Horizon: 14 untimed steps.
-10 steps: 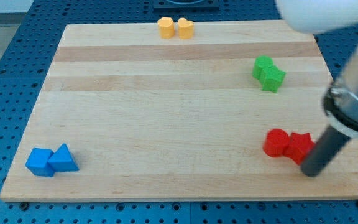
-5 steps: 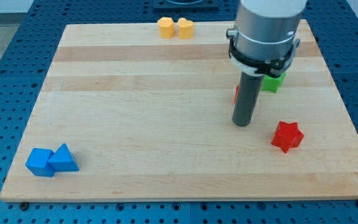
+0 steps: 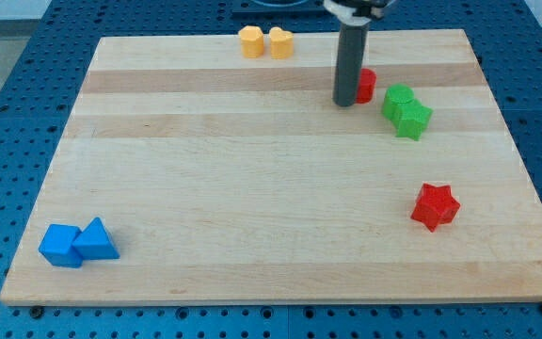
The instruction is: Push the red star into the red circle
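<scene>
Claw: none fitted, only a rod, so no open or closed state to report.
My tip (image 3: pixel 344 102): touching the red circle (image 3: pixel 365 86) from its 8 o'clock side, near the table's (image 3: pixel 252 179) 1 o'clock region.
Red star (image 3: pixel 436 206): at the table's 4 o'clock, well apart from the circle.
Obstacle: green blocks (image 3: pixel 406 111) lie close to the direct line between them.
Approach: circle round to the star's 5 o'clock side, then push toward 11 o'clock, keeping left of the green pair.
</scene>
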{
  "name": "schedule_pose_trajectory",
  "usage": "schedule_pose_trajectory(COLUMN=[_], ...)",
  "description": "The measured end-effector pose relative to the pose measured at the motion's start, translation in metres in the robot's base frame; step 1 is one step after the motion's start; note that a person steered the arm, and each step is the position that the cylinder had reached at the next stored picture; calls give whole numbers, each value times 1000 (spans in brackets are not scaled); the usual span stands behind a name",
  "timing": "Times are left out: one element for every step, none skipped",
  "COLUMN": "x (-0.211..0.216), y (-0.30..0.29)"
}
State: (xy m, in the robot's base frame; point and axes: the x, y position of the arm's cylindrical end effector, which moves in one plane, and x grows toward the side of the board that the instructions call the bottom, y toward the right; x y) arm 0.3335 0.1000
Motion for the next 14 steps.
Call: schedule_pose_trajectory(x=[-9, -19, -67, -82, -74, -43, 44, 115, 179, 225, 204, 167, 186, 157], y=[43, 70, 74, 74, 9, -50, -4, 87, 120, 91, 49, 48, 89, 64])
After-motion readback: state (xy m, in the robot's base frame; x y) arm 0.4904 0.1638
